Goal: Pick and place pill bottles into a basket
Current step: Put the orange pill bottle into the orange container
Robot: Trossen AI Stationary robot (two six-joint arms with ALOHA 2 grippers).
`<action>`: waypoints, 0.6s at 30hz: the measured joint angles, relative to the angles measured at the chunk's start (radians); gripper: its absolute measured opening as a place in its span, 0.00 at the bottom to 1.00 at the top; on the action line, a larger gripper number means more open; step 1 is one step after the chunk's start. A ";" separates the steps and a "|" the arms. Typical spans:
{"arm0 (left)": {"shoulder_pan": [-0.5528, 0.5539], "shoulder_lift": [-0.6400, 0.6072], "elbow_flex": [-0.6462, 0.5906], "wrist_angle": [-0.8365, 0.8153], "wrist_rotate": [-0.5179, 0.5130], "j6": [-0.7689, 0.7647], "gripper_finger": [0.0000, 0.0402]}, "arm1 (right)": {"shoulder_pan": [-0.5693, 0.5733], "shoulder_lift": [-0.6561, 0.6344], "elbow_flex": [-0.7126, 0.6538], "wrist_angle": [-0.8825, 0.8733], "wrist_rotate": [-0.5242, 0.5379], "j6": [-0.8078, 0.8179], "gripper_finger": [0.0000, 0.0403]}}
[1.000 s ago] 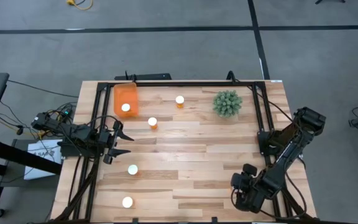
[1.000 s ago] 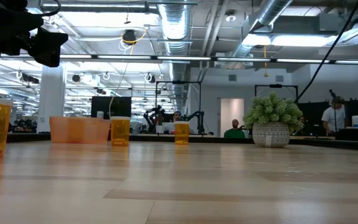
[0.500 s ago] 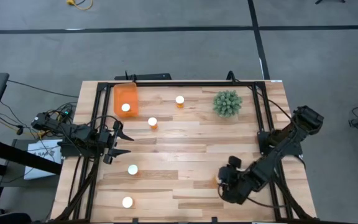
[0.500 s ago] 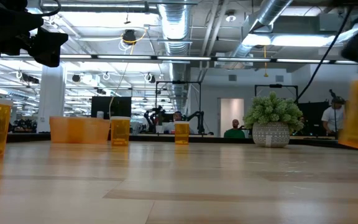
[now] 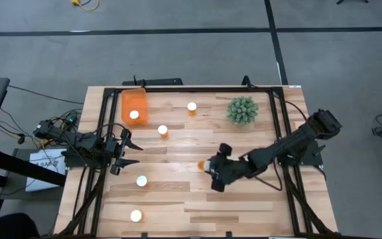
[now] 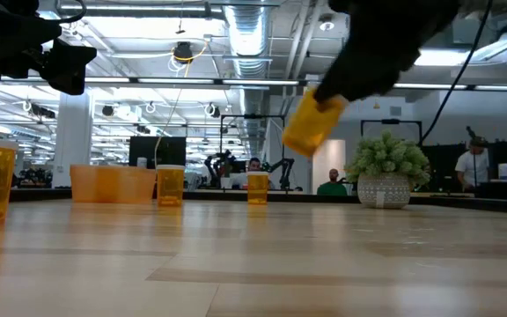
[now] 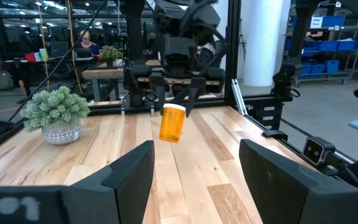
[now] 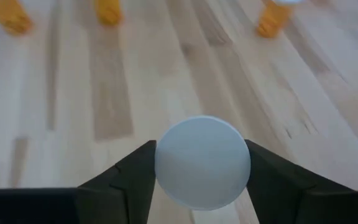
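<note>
Your right gripper [image 5: 209,166] is clamping a pill bottle [image 7: 172,122] by its cap end, fingers closed snugly on both sides, so it is hanging clear above the table [image 5: 244,199] near the middle. That grip is leaving the orange body free, probably for a clean drop. Its long axis is tilting off vertical, body pointing down and toward the left side. The basket [image 5: 134,106] is sitting at the far left corner, one bottle inside. Your left gripper [image 5: 126,151] is waiting spread open at the left edge.

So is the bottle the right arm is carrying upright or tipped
Tipped. The bottle hangs at a slant off the table in the right tool, which is shut on it. The left tool waits open at the table's left edge.
</note>
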 joint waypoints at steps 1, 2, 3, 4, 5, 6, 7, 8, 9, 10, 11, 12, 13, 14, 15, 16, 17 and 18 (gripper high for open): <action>0.000 0.000 0.000 0.000 0.000 0.000 0.56 | -0.012 0.000 0.000 0.029 -0.017 -0.021 0.49; 0.000 0.000 0.000 0.000 0.000 0.000 0.56 | -0.023 0.000 0.000 0.059 -0.038 -0.040 0.48; 0.000 0.000 0.000 0.000 0.000 0.000 0.56 | -0.035 0.000 0.000 0.089 -0.063 -0.058 0.48; 0.000 0.000 0.000 0.000 0.000 0.000 0.56 | -0.046 0.000 0.000 0.117 -0.088 -0.076 0.48; 0.000 0.000 0.000 0.000 0.000 0.000 0.56 | -0.056 0.000 0.000 0.144 -0.112 -0.088 0.49; 0.000 0.000 0.000 0.000 0.000 0.000 0.56 | -0.067 0.000 0.000 0.167 -0.133 -0.100 0.49; 0.000 0.000 0.000 0.000 0.000 0.000 0.56 | -0.077 0.000 0.000 0.188 -0.155 -0.109 0.50; 0.000 0.000 0.000 0.000 0.000 0.000 0.56 | -0.087 0.000 0.002 0.199 -0.179 -0.116 0.51; 0.000 0.000 0.000 0.000 0.000 0.000 0.56 | -0.097 0.000 0.008 0.201 -0.197 -0.116 0.52; 0.000 0.000 0.000 0.000 0.000 0.000 0.56 | -0.105 0.000 0.017 0.201 -0.218 -0.120 0.52; 0.000 0.000 0.000 0.000 0.000 0.000 0.56 | -0.112 0.000 0.025 0.205 -0.235 -0.130 0.52; 0.000 0.000 0.000 0.000 0.000 0.000 0.56 | -0.118 0.000 0.034 0.207 -0.252 -0.136 0.52; 0.000 0.000 0.000 0.000 0.000 0.000 0.56 | -0.122 0.000 0.041 0.207 -0.263 -0.139 0.51; 0.000 0.000 0.000 0.000 0.000 0.000 0.56 | -0.125 0.000 0.047 0.207 -0.270 -0.141 0.50; 0.000 0.000 0.000 0.000 0.000 0.000 0.56 | -0.129 0.000 0.054 0.205 -0.271 -0.142 0.49; 0.000 0.000 0.000 0.000 0.000 0.000 0.56 | -0.130 0.000 0.060 0.204 -0.271 -0.145 0.48; 0.000 0.000 0.000 0.000 0.000 0.000 0.56 | -0.130 0.000 0.067 0.205 -0.271 -0.148 0.48; 0.000 0.000 0.000 0.003 0.000 0.001 0.56 | -0.130 0.000 0.073 0.205 -0.270 -0.151 0.49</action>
